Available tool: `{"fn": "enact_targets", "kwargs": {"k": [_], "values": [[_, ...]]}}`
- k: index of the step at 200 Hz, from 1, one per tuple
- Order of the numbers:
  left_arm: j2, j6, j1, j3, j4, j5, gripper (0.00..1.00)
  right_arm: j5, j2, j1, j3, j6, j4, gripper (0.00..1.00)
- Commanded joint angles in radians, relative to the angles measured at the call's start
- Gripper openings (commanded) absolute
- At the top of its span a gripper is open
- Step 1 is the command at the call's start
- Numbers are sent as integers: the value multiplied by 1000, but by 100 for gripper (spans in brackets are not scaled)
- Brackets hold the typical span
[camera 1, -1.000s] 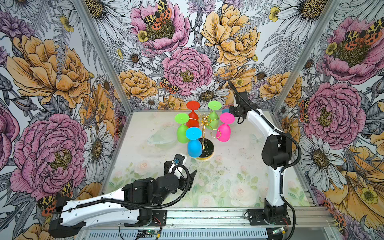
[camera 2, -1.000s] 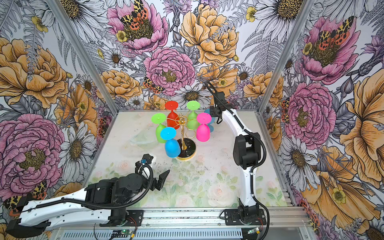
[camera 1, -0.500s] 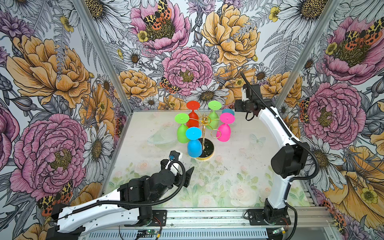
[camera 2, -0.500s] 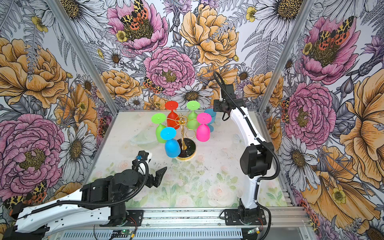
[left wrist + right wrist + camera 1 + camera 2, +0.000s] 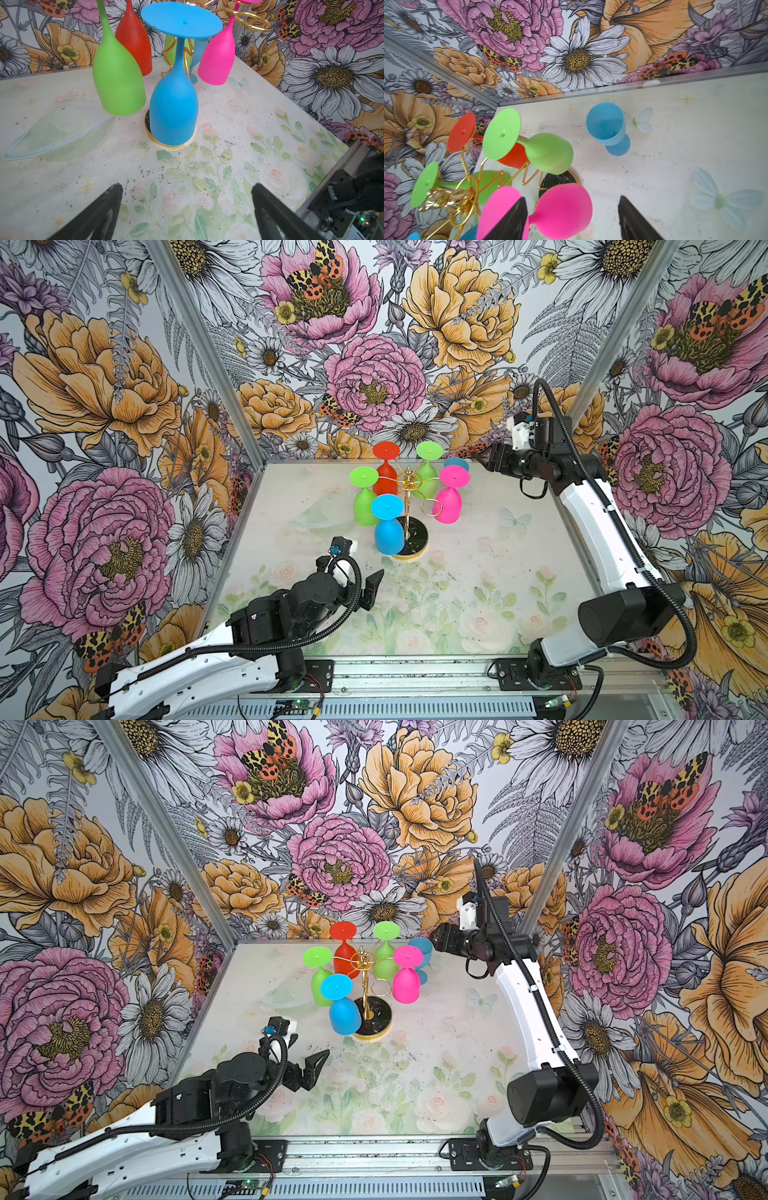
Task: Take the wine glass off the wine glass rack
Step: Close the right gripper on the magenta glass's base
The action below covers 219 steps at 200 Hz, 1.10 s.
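Wine glass rack, a thin gold wire stand with a central pole, looped arms and a round black gold-rimmed base, stands toward the back middle of the pale flower-printed table. Five matte glasses hang bowl-down from its loops: a red wine glass and a light green wine glass at the back, a bright green wine glass on the left, a vivid blue wine glass in front and a pink wine glass on the right.

A pale blue wine glass stands upright on the table behind and to the right of the rack, apart from it. In the top left view the pink foot hides most of it. The right wrist view shows its open bowl and its foot.

The right gripper hangs high above the table, on the pink glass's side of the rack. Its black fingers are spread with nothing between them. Against the pale wallpaper they are easy to make out from above, and the wrist view cuts off all but their tips.

The left gripper hovers over the front left of the table, short of the vivid blue glass, its fingers wide apart and empty. In its wrist view that blue bowl covers most of the rack's base.

A pale printed shape lies left of the rack, barely visible against the print.
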Motion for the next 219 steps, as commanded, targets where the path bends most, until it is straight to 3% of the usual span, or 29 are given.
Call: {"fn": "enact_targets", "kwargs": {"k": [1,84,219], "values": [[27,33,29,33,-12,73,99,-134,-57,25,-59,53,18,70],[84,66,85,71,-8,134,98,-269,-109,52,-212,150,146,66],[76,63,88,64,-10,142,99,-302,-78,32,-270,228,257,29]]}}
